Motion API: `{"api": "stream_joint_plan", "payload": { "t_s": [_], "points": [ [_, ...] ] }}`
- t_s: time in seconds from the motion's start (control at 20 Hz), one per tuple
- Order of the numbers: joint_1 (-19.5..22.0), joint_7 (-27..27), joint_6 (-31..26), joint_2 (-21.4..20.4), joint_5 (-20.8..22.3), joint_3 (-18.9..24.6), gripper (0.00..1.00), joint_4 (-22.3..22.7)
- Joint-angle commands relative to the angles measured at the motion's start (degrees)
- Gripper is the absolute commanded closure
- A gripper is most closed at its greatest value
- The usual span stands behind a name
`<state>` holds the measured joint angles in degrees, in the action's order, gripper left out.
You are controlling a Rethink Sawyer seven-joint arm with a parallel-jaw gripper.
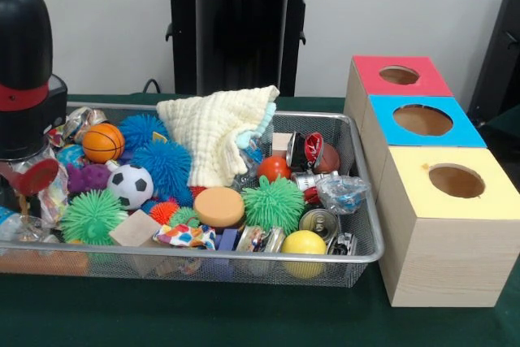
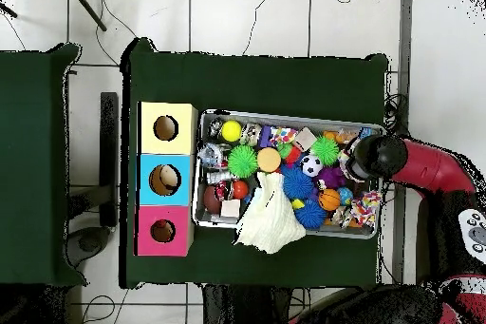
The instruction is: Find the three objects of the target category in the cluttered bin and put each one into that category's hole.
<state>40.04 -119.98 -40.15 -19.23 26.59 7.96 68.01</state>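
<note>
Green-clothed table (image 1: 244, 318), mesh bin (image 1: 357, 201) heaped with balls and cloth (image 1: 215, 132), three holed boxes (image 1: 443, 225) beside, gripper (image 1: 28, 176) jaws unreadable.

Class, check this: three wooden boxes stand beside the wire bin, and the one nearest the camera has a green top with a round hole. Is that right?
Not quite. In the front view, the nearest box has a yellow top, not green. The rest holds: three boxes stand beside the wire bin, each with a round hole.
</note>
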Motion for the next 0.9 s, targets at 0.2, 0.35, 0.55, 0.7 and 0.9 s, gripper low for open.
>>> {"api": "stream_joint_plan", "payload": {
  "t_s": [0.2, 0.35, 0.55, 0.7, 0.9],
  "points": [
    [2.55, 20.5, -5.46, 2.56, 0.97, 10.55, 0.0, 1.86],
    [3.28, 19.54, -4.08, 3.27, 1.18, 11.33, 0.0, 2.75],
    [3.19, 17.23, -1.96, 3.98, 2.08, 11.11, 0.0, 4.01],
    [2.15, 16.54, -2.46, 4.78, 3.24, 10.14, 0.0, 3.37],
    [2.15, 16.45, -5.1, 7.1, 2.87, 9.93, 0.0, 2.24]
  ]
}}
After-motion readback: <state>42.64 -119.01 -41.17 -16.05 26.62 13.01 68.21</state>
